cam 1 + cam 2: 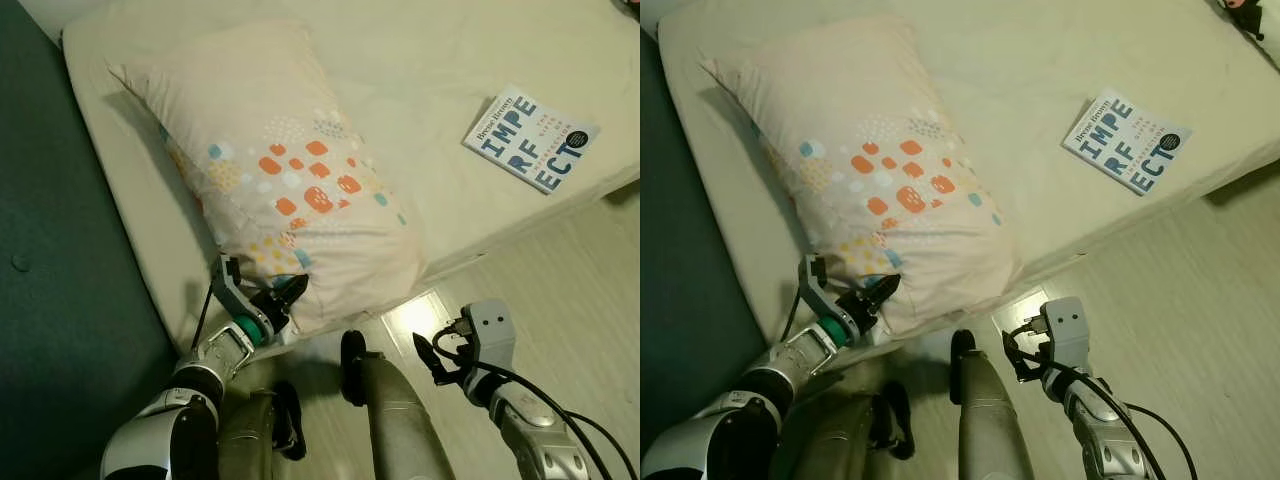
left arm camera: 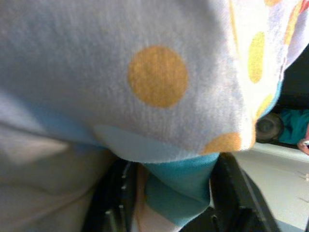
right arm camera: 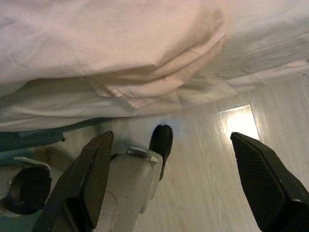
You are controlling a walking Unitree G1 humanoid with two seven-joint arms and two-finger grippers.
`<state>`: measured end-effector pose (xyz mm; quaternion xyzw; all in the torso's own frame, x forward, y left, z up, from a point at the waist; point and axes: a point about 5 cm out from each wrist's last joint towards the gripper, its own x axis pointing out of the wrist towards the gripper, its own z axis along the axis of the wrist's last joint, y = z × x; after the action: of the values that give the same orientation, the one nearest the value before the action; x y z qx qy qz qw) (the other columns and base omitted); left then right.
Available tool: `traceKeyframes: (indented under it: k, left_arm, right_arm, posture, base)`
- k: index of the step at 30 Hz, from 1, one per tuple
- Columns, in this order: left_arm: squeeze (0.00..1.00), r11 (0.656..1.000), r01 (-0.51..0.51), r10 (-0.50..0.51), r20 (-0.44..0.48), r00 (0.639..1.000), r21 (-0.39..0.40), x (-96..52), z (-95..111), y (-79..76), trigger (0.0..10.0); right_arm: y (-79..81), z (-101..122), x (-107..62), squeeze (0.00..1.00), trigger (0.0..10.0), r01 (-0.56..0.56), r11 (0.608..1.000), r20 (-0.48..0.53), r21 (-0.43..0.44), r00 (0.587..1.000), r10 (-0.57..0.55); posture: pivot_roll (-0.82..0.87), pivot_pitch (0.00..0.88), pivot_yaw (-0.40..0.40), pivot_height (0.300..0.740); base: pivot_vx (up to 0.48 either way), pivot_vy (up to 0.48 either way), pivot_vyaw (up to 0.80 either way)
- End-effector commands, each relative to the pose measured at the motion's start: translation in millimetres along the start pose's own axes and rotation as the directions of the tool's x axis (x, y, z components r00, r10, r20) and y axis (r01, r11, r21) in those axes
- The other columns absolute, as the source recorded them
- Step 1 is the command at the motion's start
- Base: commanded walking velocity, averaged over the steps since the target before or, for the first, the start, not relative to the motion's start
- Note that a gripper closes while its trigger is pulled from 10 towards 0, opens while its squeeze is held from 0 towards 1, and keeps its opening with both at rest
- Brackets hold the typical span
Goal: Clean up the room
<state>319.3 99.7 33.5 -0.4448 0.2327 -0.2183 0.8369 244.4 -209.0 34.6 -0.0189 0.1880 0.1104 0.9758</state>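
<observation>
Left gripper: at the near lower corner of the pillow, fingers pinched on the fabric edge. In the left wrist view the spotted cloth lies right over the lens, with a teal fold of it caught between the two black fingers.

Right gripper: hangs over the floor just off the bed's near edge, fingers spread wide, nothing between them. The right wrist view looks past them at the pale floor, a bright patch of light and the overhanging pillow corner and sheet.

Pillow: cream, with orange, yellow and blue spots, lying slantwise on the bed; its lower corner hangs over the mattress edge towards the robot.

Book: white cover, large blue letters, flat on the bed near its right edge, well apart from the pillow.

Dark teal surface beside the bed on the robot's left.

Robot's legs visible below, between the arms.
</observation>
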Motion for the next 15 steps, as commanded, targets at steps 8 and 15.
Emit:
traceKeyframes:
  k: [8, 15]
  left_arm:
    - [0.0, 0.999, 0.03, -0.033, -0.086, 0.996, -0.04, 2.1, -31.7, -2.9, 0.0]
    - [0.0, 0.999, 0.048, -0.047, -0.087, 0.995, 0.006, 10.3, -31.4, -13.2, 0.0]
  right_arm:
    - [-4.1, -12.1, -7.5, 0.0, 10.0, 0.022, 0.999, -0.052, 0.024, 0.998, -0.021]
    - [-4.4, -8.7, -4.2, 0.0, 10.0, 0.024, 0.999, -0.043, 0.024, 0.999, -0.023]
  posture:
    - [-0.32, 0.467, 0.088, 0.695]
    - [-0.32, 0.458, 0.09, 0.695]
  base:
    - [0.0, 0.0, 0.0]
    - [0.0, 0.0, 0.0]
